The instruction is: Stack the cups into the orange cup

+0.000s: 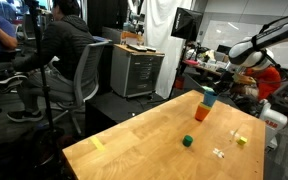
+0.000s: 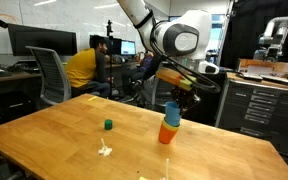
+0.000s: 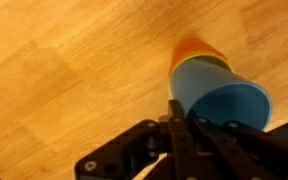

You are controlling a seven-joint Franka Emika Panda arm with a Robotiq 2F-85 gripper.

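Wrist view shows the black gripper, its fingers pinched narrow on the near rim of a blue plastic tumbler. The tumbler sits in the mouth of the orange-red tapered plastic tumbler, and a yellow-green rim peeks out between them.

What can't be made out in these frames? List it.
Yellow cup: wrist view shows only a thin blurred band between blue cup and orange cup; exterior views too small to tell.
Orange cup's inside: hidden by the blue cup, every view.
Pale scrap on the table: too small to identify, both exterior views.
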